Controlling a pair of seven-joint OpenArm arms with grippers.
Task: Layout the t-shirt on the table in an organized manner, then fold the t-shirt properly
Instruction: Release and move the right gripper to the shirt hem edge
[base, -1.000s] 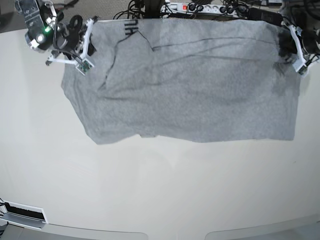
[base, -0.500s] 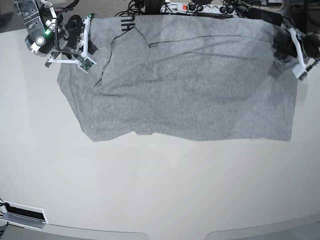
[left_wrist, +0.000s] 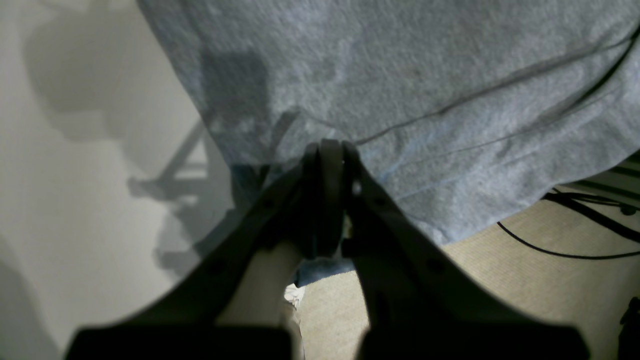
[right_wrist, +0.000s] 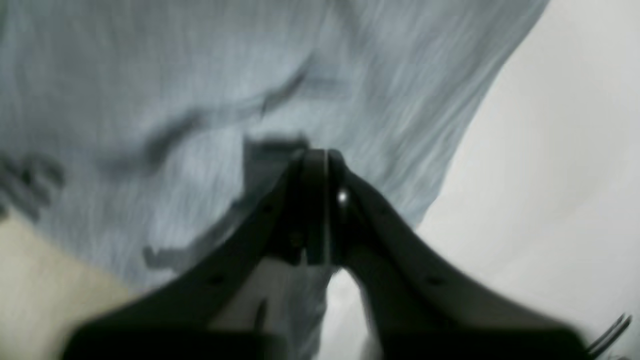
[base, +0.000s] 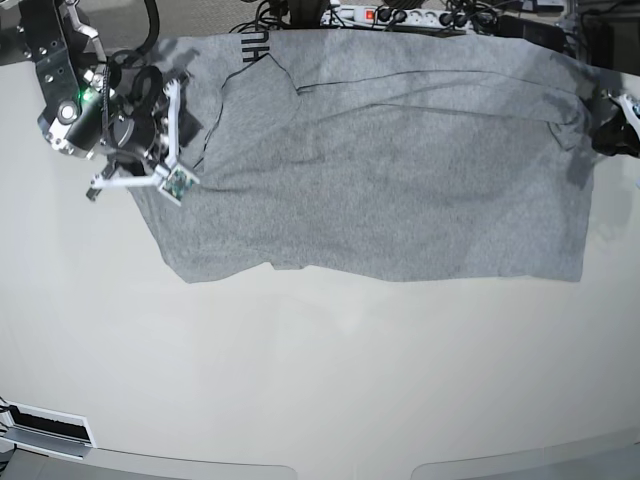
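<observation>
The heather-grey t-shirt (base: 380, 170) lies spread wide across the far half of the off-white table (base: 320, 380), with black lettering (base: 250, 45) showing on a folded-over bit at its far edge. My right gripper (base: 188, 125) is at the shirt's left edge. In the blurred right wrist view it (right_wrist: 320, 155) is shut and empty above the shirt (right_wrist: 175, 100). My left gripper (base: 602, 125) is at the shirt's right corner, near the frame edge. In the left wrist view it (left_wrist: 325, 150) is shut and empty above the shirt's edge (left_wrist: 400, 75), which hangs past the table (left_wrist: 75, 175).
A power strip (base: 390, 15) and tangled cables lie just behind the table's far edge. Cables on carpet (left_wrist: 550, 250) show below the hanging shirt edge. A white slotted fitting (base: 45, 430) sits at the near left corner.
My right gripper has moved toward the near side, leaving the shirt's left edge in place. My left gripper has moved outward to the right, leaving the right corner loose.
</observation>
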